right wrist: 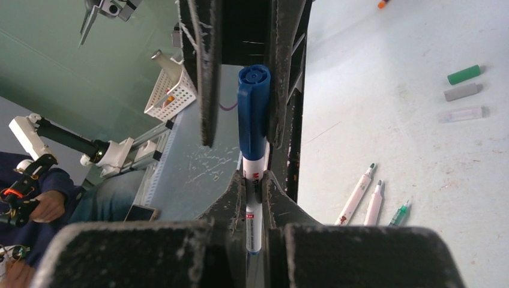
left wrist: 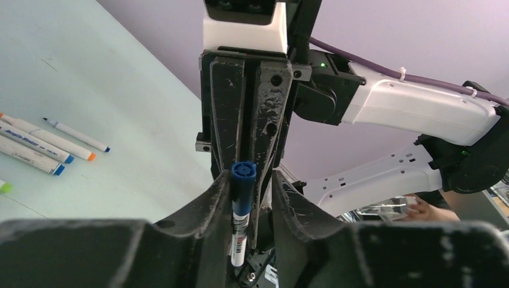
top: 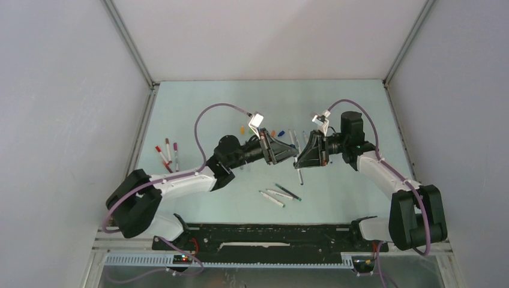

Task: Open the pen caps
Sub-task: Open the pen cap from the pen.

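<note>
A white pen with a blue pen cap (right wrist: 252, 108) hangs in the air between the two arms. My right gripper (right wrist: 255, 183) is shut on its white barrel (right wrist: 254, 216), with the capped end sticking out past the fingertips. My left gripper (left wrist: 252, 180) faces it, open, with its jaws on either side of the blue cap (left wrist: 243, 189). The cap lies against one finger and a gap shows at the other. In the top view the left gripper (top: 294, 156) and right gripper (top: 299, 163) meet tip to tip over the table's middle.
Loose green (right wrist: 464, 74), grey (right wrist: 462, 92) and clear (right wrist: 460, 114) caps lie on the table. Uncapped pens (top: 279, 195) lie near the front. Capped red and purple pens (top: 167, 153) lie at the left. Orange and blue pens (left wrist: 36, 144) and small caps (top: 273, 132) lie toward the back.
</note>
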`<action>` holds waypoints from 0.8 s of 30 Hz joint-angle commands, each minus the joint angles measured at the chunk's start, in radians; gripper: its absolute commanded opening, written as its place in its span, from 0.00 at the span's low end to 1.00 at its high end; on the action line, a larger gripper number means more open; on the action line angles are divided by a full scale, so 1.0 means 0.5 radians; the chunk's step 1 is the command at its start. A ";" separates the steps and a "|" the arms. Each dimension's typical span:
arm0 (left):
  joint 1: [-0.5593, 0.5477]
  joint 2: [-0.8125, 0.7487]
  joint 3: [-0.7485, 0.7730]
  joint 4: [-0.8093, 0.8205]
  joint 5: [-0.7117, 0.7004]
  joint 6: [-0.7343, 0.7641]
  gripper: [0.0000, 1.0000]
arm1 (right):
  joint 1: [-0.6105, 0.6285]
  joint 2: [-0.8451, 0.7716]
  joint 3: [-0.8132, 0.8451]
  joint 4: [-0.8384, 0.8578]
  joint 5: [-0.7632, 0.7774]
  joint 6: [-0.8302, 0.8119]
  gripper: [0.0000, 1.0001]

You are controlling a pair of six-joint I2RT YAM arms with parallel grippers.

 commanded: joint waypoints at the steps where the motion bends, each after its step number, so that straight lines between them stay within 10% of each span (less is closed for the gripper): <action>1: -0.013 0.038 0.145 0.128 0.111 -0.036 0.29 | 0.009 0.015 0.063 0.053 -0.251 0.015 0.00; 5: -0.013 0.041 0.163 0.136 0.134 -0.046 0.24 | 0.010 0.017 0.061 0.059 -0.257 0.022 0.00; 8: -0.006 0.032 0.197 0.125 0.144 -0.024 0.01 | 0.018 0.025 0.062 0.057 -0.260 0.022 0.00; 24: 0.584 -0.473 0.584 -0.278 -0.361 0.447 0.00 | 0.154 0.092 0.063 -0.106 -0.197 -0.146 0.00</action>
